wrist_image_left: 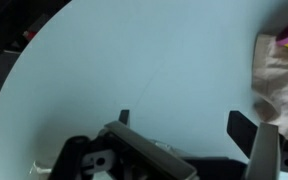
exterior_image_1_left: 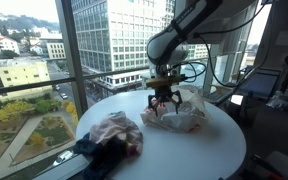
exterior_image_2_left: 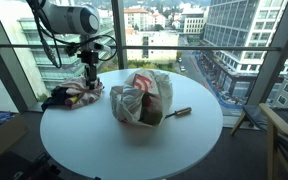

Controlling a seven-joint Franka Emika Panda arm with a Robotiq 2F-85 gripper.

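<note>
My gripper point(wrist_image_left: 184, 125) is open, and only bare white tabletop point(wrist_image_left: 134, 60) shows between its two dark fingertips point(wrist_image_left: 246, 130). In both exterior views it hangs well above the round table point(exterior_image_2_left: 134, 145), between a crumpled plastic bag and a pile of clothes. The bag point(exterior_image_2_left: 142, 97) point(exterior_image_1_left: 181, 112) is whitish with red print and bulges with its contents. It lies just beside the gripper point(exterior_image_1_left: 164, 97) point(exterior_image_2_left: 89, 82); in the wrist view pink fabric point(wrist_image_left: 282, 85) is at the right. The clothes point(exterior_image_2_left: 69, 97) point(exterior_image_1_left: 114, 133) are pink and dark fabrics, heaped near the table's rim.
A small dark tool with a brown handle point(exterior_image_2_left: 179, 112) lies on the table beyond the bag. Floor-to-ceiling windows point(exterior_image_1_left: 44, 60) stand close behind the table. A chair point(exterior_image_2_left: 284, 130) stands past the table's rim, and dark equipment point(exterior_image_1_left: 274, 90) stands close to the table.
</note>
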